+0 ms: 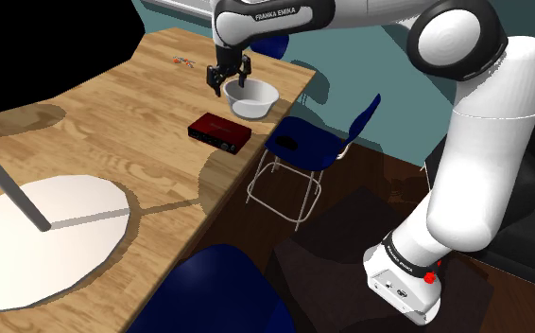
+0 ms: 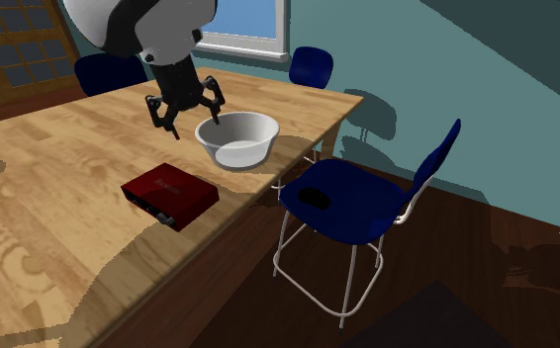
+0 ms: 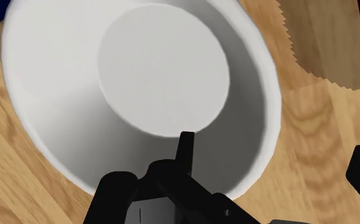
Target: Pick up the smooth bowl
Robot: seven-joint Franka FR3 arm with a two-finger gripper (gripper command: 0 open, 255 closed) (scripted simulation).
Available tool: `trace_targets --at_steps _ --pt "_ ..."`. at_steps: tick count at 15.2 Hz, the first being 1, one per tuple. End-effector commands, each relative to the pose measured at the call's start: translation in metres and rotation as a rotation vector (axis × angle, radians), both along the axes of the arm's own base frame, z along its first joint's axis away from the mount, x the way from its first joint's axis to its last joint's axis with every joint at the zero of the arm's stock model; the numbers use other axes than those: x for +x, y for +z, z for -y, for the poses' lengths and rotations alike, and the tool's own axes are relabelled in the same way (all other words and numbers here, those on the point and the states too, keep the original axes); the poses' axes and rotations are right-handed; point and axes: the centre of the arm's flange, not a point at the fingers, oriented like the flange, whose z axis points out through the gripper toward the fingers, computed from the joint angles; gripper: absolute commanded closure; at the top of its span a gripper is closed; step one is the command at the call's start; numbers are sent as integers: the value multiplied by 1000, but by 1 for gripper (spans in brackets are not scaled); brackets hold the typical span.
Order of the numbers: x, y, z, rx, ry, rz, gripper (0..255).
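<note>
While spread pincer (image 2: 193,126) straddles its rim, white bowl (image 2: 238,140) sits on table (image 2: 50,208).

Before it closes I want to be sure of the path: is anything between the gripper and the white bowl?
Nothing visible. The open gripper hangs right at the rim of the bowl, one finger inside it, the other outside over the table. The red box lies apart, off that path.
</note>
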Motion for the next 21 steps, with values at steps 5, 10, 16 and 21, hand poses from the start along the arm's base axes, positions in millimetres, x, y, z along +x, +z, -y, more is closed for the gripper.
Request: trace_targets --at_steps 5,10,16,21 --pt "-1 -10 -1 0 0 0 255" --pt "0 -10 -1 0 0 0 255" --pt "-1 12 -1 0 0 0 255" --pt "-1 39 -1 0 0 0 255"
